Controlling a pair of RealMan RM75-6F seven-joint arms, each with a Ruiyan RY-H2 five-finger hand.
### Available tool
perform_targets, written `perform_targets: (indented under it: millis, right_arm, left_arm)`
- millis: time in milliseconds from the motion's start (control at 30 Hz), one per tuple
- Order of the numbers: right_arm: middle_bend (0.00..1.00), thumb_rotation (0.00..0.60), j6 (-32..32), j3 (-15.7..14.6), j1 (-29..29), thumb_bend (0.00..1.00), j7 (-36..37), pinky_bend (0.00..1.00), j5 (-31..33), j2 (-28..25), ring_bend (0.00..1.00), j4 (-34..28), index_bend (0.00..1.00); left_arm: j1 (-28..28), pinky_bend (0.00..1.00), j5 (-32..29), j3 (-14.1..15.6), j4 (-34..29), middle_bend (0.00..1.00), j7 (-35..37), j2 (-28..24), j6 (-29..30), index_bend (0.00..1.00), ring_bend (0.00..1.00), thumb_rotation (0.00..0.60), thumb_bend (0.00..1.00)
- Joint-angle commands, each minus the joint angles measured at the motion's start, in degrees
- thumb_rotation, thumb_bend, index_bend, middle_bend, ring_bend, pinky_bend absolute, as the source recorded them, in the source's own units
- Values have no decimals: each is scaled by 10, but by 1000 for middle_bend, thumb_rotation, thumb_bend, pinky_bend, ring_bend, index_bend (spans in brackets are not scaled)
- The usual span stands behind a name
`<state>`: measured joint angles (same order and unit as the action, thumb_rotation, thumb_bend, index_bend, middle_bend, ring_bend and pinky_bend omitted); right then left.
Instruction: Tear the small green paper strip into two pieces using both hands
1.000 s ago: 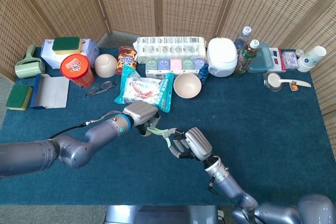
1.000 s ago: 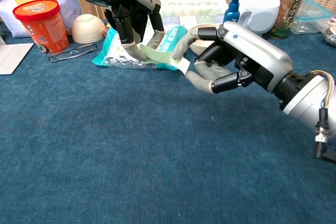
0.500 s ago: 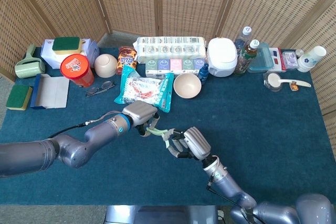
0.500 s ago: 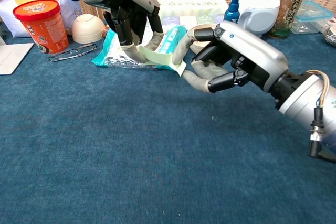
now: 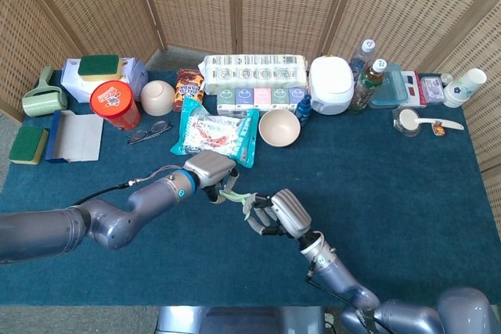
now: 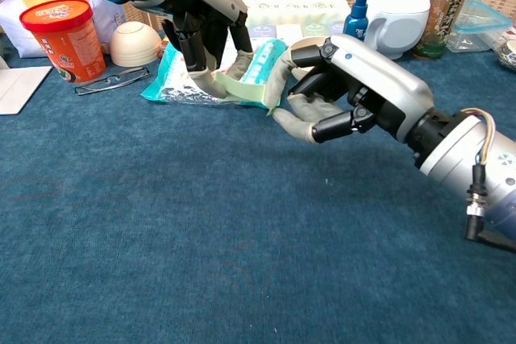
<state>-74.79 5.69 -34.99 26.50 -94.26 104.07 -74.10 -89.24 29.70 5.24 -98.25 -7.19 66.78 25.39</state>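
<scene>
A small pale green paper strip [image 6: 244, 90] [image 5: 235, 195] hangs slack above the blue tablecloth, spanning both hands. My left hand [image 6: 203, 28] [image 5: 210, 171] pinches its left end from above. My right hand [image 6: 343, 86] [image 5: 275, 213] pinches the strip's right end between thumb and a finger, other fingers spread. The strip is in one piece and bows slightly between the two hands, which are close together.
Behind the hands lies a teal snack bag [image 5: 215, 135] and a beige bowl [image 5: 279, 127]. Glasses [image 5: 149, 131], an orange tub [image 5: 114, 105], a tissue pack [image 5: 252, 73], a white cooker [image 5: 330, 84] and bottles line the back. The table's near half [image 6: 201, 263] is bare cloth.
My right hand has shifted left toward my left hand, so the strip between them is shorter and more bowed. The left hand has barely moved.
</scene>
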Motion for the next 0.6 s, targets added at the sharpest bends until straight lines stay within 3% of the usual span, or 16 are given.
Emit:
perform_targets:
  millis: [33, 333, 600]
  right_arm:
    - [920, 600, 0, 1, 0, 434, 1, 909, 2, 2, 937, 1, 562]
    - [921, 600, -2, 3, 0, 435, 3, 909, 6, 2, 938, 2, 581]
    - [934, 600, -2, 2, 0, 441, 4, 916, 7, 2, 945, 1, 675]
  left_arm:
    - [0, 1000, 1, 0, 1, 1000, 1, 1, 0, 668, 1000, 600, 349]
    - [-3, 1000, 3, 1, 1, 1000, 4, 2, -2, 668, 1000, 600, 348]
    - [-4, 1000, 4, 3, 0, 1000, 5, 4, 4, 668, 1000, 600, 349]
